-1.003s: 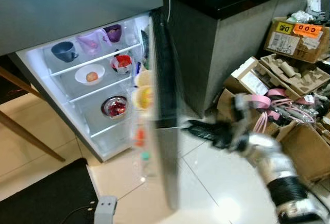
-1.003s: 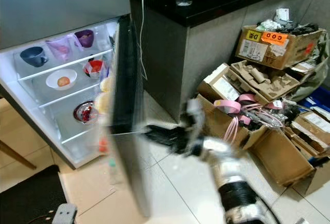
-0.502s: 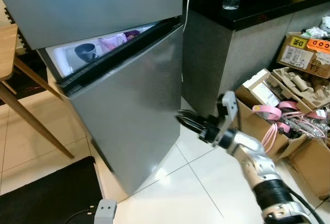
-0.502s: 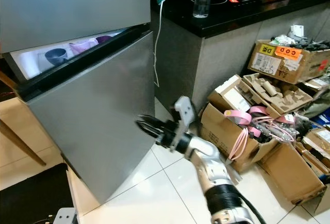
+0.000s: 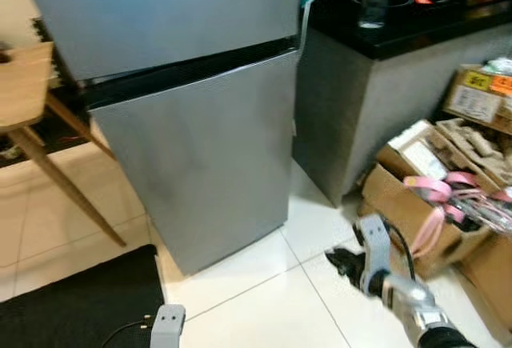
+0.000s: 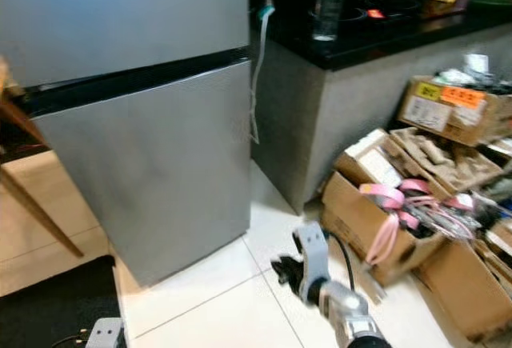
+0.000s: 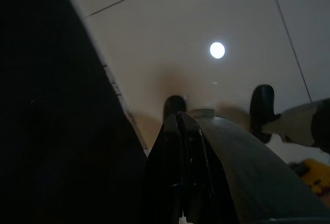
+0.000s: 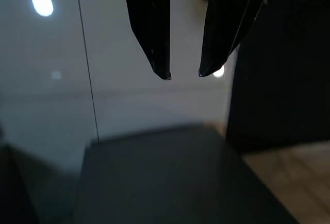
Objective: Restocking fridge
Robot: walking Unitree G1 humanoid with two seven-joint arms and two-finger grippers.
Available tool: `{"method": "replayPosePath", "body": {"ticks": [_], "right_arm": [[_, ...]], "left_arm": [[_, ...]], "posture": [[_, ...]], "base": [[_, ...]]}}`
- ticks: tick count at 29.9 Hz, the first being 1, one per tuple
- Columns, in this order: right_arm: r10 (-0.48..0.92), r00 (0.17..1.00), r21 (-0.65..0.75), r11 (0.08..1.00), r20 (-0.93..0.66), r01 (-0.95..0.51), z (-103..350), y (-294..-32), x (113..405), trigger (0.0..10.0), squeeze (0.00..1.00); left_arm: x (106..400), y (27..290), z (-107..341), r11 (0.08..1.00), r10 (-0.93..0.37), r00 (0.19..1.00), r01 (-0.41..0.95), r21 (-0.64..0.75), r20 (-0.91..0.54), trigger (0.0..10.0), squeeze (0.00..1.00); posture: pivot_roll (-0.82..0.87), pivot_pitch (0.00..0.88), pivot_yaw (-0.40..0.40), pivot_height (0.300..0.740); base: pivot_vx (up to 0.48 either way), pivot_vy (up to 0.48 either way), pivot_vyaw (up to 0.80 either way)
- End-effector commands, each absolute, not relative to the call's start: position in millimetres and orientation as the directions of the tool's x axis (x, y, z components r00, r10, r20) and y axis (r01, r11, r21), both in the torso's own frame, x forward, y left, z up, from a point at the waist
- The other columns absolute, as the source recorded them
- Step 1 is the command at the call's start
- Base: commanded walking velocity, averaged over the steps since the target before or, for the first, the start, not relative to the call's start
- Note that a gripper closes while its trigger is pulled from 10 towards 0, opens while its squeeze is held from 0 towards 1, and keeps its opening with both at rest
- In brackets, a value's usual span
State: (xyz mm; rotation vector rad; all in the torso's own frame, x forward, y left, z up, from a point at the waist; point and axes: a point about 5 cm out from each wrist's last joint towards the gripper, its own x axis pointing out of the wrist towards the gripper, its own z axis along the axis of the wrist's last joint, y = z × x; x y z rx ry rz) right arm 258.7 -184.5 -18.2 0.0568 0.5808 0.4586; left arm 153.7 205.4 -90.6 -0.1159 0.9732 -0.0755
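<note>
Doors on the fridge [image 5: 192, 116], two of them, both sit flush; I see a dark seam between the upper door [image 5: 168, 8] and the lower door [image 5: 200, 164]. My right end effector [image 5: 340, 262] hangs low over the white floor tiles [image 5: 264, 300], well apart from the lower door's front, which lies ahead of it and to its left. In the right wrist view its two black fingers [image 8: 154, 28] are parted by a narrow gap and hold nothing, pointing at the grey door face and pale floor.

My left end effector [image 7: 181, 131] hangs idle; its two fingers are pressed together with nothing between them, above tile beside a dark mat [image 7: 51, 105].

Counting around the right end effector: one black-topped surface [image 6: 376, 32] beyond it and to its right, carrying one clear bottle [image 6: 328, 2]; several open cardboard boxes [image 6: 376, 196] just to its right, with pink loops [image 6: 392, 220] spilling over one. One cable [image 6: 256, 68] hangs down the gap between fridge and surface. One wooden table [image 5: 28, 84] stands far to its left, one leg [image 5: 76, 196] slanting across the floor.

Open floor runs between the end effector and the fridge's bottom edge; the boxes crowd its right side closely.
</note>
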Motion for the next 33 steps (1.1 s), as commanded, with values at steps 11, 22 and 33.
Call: {"method": "replayPosePath", "body": {"ticks": [11, 22, 33], "right_arm": [[0.287, 0.701, 0.128, 0.954, -0.653, -0.27, -45, -210, 227, 10.0, 0.0], [0.198, 0.62, 0.063, 0.97, -0.76, -0.233, -63, -224, 198, 10.0, 0.0], [0.085, 0.511, 0.013, 0.99, -0.855, -0.143, -83, -242, 152, 10.0, 0.0]], "left_arm": [[150, 200, -94, 0.99, -0.113, 0.542, -0.006, -0.138, -0.833, 10.0, 0.0], [155, 197, -93, 0.994, -0.09, 0.552, 0.004, -0.106, -0.829, 10.0, 0.0], [155, 192, -93, 0.992, -0.091, 0.56, -0.024, -0.126, -0.823, 10.0, 0.0]], "posture": [[-0.07, 0.0, 0.016, 0.74], [-0.07, 0.0, 0.001, 0.74], [-0.07, 0.0, -0.004, 0.74]], "base": [[0.0, 0.0, 0.72], [0.0, 0.0, 0.72], [0.0, 0.0, 0.72]]}}
